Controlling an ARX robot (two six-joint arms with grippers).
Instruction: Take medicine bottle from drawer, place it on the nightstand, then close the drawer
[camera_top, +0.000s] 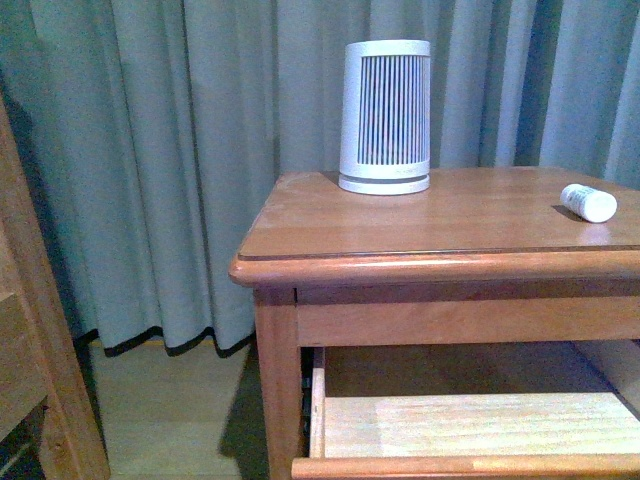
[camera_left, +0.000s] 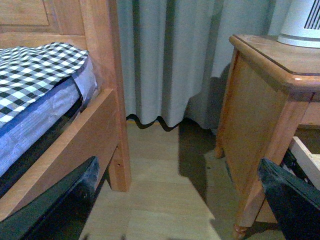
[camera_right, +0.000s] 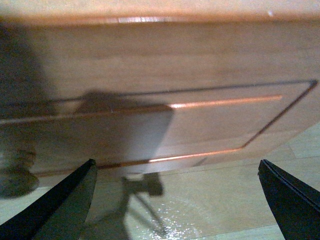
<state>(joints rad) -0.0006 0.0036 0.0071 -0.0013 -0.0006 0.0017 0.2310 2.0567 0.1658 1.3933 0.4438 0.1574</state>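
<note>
Grey curtains back the nightstand (camera_top: 440, 225), medicine bottle (camera_top: 588, 202) near its right edge, drawer (camera_top: 470, 430) out; both tools apart.

Home bedroom, wooden nightstand (camera_top: 440, 225) beside bed (camera_left: 35, 75) with checked bedding, curtains (camera_top: 180, 150) behind

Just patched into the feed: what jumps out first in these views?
The drawer stands pulled open and looks empty under the nightstand top. On that top, the medicine bottle lies on its side near the right edge, and a tall ribbed white device stands at the back. Both grippers are open, holding nothing.
</note>
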